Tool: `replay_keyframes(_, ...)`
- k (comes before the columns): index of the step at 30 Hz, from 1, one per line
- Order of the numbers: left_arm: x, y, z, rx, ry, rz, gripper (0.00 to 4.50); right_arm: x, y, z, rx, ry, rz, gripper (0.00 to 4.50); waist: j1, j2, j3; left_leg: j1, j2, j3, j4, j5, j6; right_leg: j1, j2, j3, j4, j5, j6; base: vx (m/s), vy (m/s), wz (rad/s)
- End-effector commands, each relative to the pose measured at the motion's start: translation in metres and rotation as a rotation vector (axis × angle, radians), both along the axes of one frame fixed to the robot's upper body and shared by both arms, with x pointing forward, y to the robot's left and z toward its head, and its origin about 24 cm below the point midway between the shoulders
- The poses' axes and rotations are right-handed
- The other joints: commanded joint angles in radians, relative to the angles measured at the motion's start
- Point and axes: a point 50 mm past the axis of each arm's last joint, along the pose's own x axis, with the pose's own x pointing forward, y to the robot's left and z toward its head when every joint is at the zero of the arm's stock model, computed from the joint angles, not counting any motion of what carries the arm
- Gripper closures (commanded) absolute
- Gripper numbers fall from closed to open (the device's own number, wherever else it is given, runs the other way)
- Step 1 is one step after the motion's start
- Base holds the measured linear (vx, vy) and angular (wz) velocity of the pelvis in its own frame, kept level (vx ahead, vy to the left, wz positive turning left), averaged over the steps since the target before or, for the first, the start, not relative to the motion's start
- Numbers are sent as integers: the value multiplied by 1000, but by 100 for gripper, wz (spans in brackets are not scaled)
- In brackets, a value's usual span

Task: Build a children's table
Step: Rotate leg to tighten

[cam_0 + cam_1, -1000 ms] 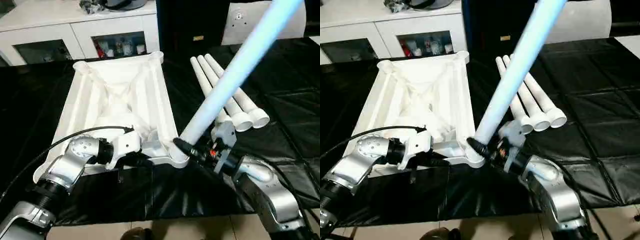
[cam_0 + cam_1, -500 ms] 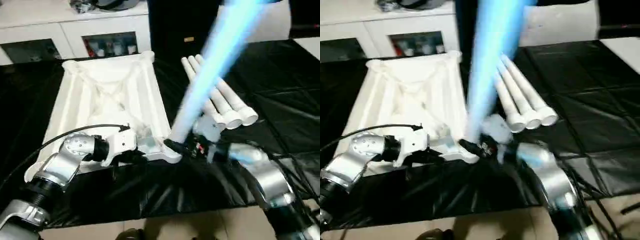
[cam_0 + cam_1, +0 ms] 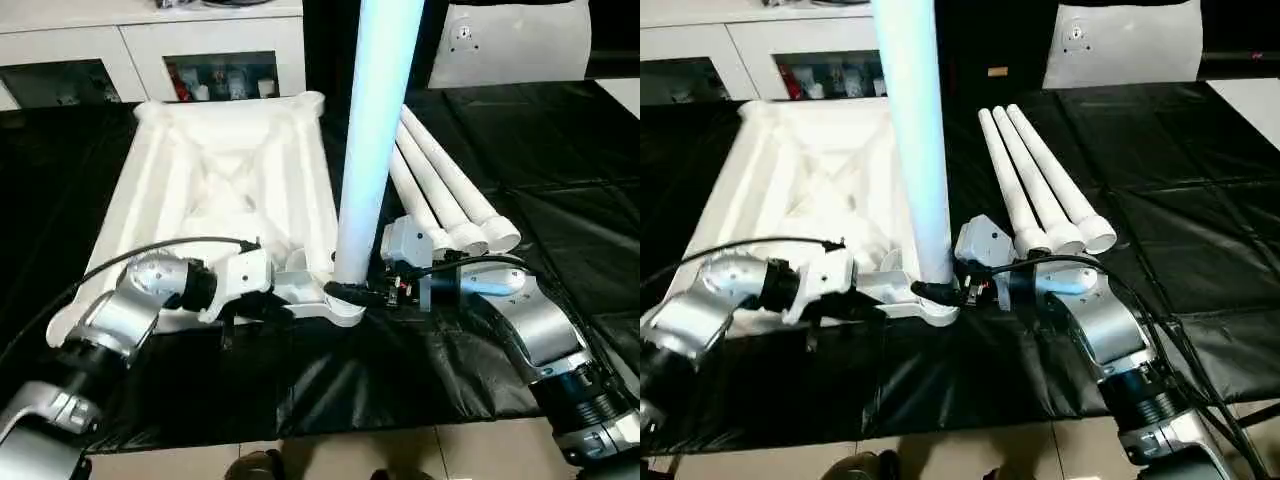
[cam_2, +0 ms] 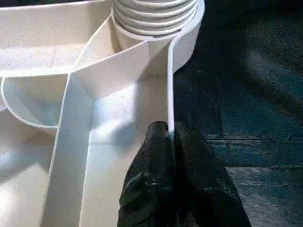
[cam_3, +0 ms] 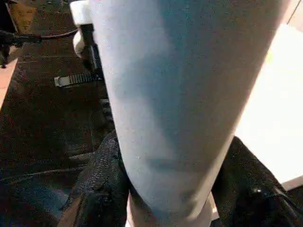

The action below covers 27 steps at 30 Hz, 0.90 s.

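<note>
The children's table top [image 3: 230, 170] lies upside down on the black cover, ribs facing up. My left gripper [image 4: 169, 130] is shut on the thin rim [image 4: 170, 85] of its near edge, one finger on each side of the wall. One white leg [image 3: 372, 130] stands nearly upright in the near right corner socket [image 3: 345, 305]; its ribbed end [image 4: 154, 14] sits in that socket. My right gripper [image 3: 352, 292] is shut on the leg's base, with its black fingers [image 5: 102, 175] on both sides of the leg [image 5: 180, 94].
Three more white legs [image 3: 450, 195] lie side by side on the black cover, right of the table top. A white cabinet [image 3: 150, 50] with glass-fronted compartments stands behind, and a white panel [image 3: 510, 45] leans at the back right. The cover's front edge runs close to me.
The held leg has swung from leaning far to the right to standing nearly upright in the corner socket. My right arm has turned with it. The left gripper stays on the rim.
</note>
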Motion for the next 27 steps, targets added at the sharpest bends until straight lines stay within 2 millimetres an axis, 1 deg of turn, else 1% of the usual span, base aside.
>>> replay_keyframes(1, 14, 10, 9, 35, -66, 94, 450, -34, 9, -65, -140, 305, 104, 262, -3, 0, -2, 20, 83, -45, -87, -384, 3, -6, -115, 79, -115, -469, -162, 0, 0, 0)
replay_keyframes(2, 14, 10, 9, 35, -66, 94, 450, -34, 9, -65, -140, 305, 104, 262, -2, -1, -1, 21, 84, -46, -87, -388, 0, -7, -116, 81, -117, -483, -158, 0, 0, 0)
replay_keyframes(5, 16, 14, 11, 37, -65, 110, 450, -34, 11, -66, -132, 307, 97, 262, -2, 2, 0, 21, 87, -49, -90, -389, -3, -8, -118, 84, -118, -493, -156, 0, 0, 0)
replay_keyframes(8, 16, 16, 11, 37, -63, 115, 450, -33, 12, -67, -133, 301, 90, 262, -2, 0, 3, 22, 86, -49, -92, -395, -2, -12, -118, 87, -121, -511, -152, 0, 0, 0)
replay_keyframes(9, 15, 19, 10, 31, -58, 133, 450, -30, 15, -66, -113, 289, 70, 262, 0, 1, 1, 23, 86, -50, -92, -392, -1, -12, -121, 89, -123, -535, -148, 0, 0, 0)
replay_keyframes(10, 14, 20, 9, 29, -56, 138, 450, -29, 16, -66, -102, 288, 64, 262, -1, 1, 3, 22, 85, -50, -92, -395, -1, -13, -122, 89, -124, -549, -146, 0, 0, 0)
replay_keyframes(11, 14, 20, 9, 29, -56, 138, 450, -29, 16, -66, -102, 288, 64, 262, -1, -2, 4, 19, 84, -52, -93, -392, 1, -11, -124, 89, -127, -576, -137, 0, 0, 0)
replay_keyframes(12, 8, 21, 8, -16, -33, 186, 450, -25, 19, -64, -76, 275, 24, 262, 2, -1, 2, 22, 84, -53, -93, -392, 1, -12, -125, 89, -130, -604, -128, 0, 0, 0)
replay_keyframes(13, 8, 21, 8, -16, -33, 186, 450, -25, 19, -64, -76, 275, 24, 262, 0, -1, 1, 24, 86, -53, -93, -387, -4, -13, -128, 91, -127, -598, -136, 0, 0, 0)
replay_keyframes(14, 5, 22, 7, -33, -24, 209, 450, -21, 21, -64, -75, 254, -8, 262, 0, -2, 3, 22, 83, -53, -95, -381, 1, -13, -126, 89, -131, -609, -133, 0, 0, 0)
replay_keyframes(15, -8, 20, 5, -89, -5, 290, 450, -14, 23, -64, -78, 216, -79, 262, -8, -2, -3, 5, 88, -60, -101, -346, -9, 2, -130, 85, -115, -571, -146, 0, 0, 0)
replay_keyframes(16, -14, 19, 5, -114, 7, 325, 450, -11, 23, -64, -77, 202, -109, 262, -15, -8, 0, -7, 85, -61, -106, -329, -4, 6, -123, 78, -113, -546, -149, 10, 3, -26)
replay_keyframes(17, -24, 14, 4, -159, 24, 378, 450, -5, 25, -62, -67, 187, -162, 262, -22, -5, -4, -14, 81, -62, -106, -320, -1, 10, -119, 71, -109, -525, -154, 23, 12, -38)
replay_keyframes(18, -26, 13, 4, -171, 26, 393, 450, -3, 25, -62, -63, 183, -178, 262, -31, -4, -3, -15, 77, -59, -104, -296, 10, 7, -110, 70, -108, -482, -160, 9, 16, -28)
replay_keyframes(19, -33, 9, 2, -180, 33, 414, 450, 0, 27, -60, -49, 185, -199, 262, -34, -16, -4, -14, 76, -55, -102, -285, 21, 5, -106, 72, -111, -466, -158, 24, 13, -18)
replay_keyframes(20, -37, 7, 0, -184, 38, 426, 450, 1, 28, -59, -39, 188, -211, 262, -33, -9, -10, -11, 77, -53, -99, -263, 22, 6, -107, 73, -104, -424, -170, 0, 0, 0)
replay_keyframes(21, -39, 6, -1, -180, 37, 431, 450, 3, 28, -59, -33, 188, -221, 262, -37, -6, -8, -8, 72, -43, -92, -234, 46, 2, -100, 73, -109, -361, -183, 0, 0, 0)
replay_keyframes(22, -49, -3, -6, -167, 40, 448, 450, 8, 31, -57, -19, 187, -260, 262, -40, -30, -11, -3, 74, -37, -90, -221, 56, 0, -97, 75, -110, -334, -189, 0, 0, 0)
replay_keyframes(23, -58, -13, -9, -158, 47, 467, 450, 14, 35, -56, -9, 182, -299, 262, -44, -26, -7, -10, 74, -37, -88, -191, 72, 3, -99, 74, -103, -285, -205, 0, 0, 0)
replay_keyframes(24, -58, -13, -9, -158, 47, 467, 450, 14, 35, -56, -9, 182, -299, 262, -45, -18, -8, -11, 73, -38, -87, -174, 78, 6, -98, 70, -102, -263, -210, 0, 0, 0)
replay_keyframes(25, -59, -19, -10, -159, 46, 481, 450, 17, 37, -55, -6, 178, -314, 262, -46, -19, -10, -3, 75, -34, -84, -167, 81, 2, -93, 71, -101, -234, -213, 0, 0, 0)
replay_keyframes(26, -59, -23, -9, -162, 42, 491, 450, 19, 39, -54, -4, 175, -322, 262, -46, -19, -10, -3, 75, -34, -84, -167, 81, 2, -93, 71, -101, -234, -213, 0, 0, 0)
replay_keyframes(27, -59, -29, -8, -166, 41, 502, 450, 20, 41, -54, -1, 175, -326, 262, -46, -27, -10, -3, 73, -32, -81, -150, 86, 5, -92, 70, -98, -191, -220, 0, 0, 0)
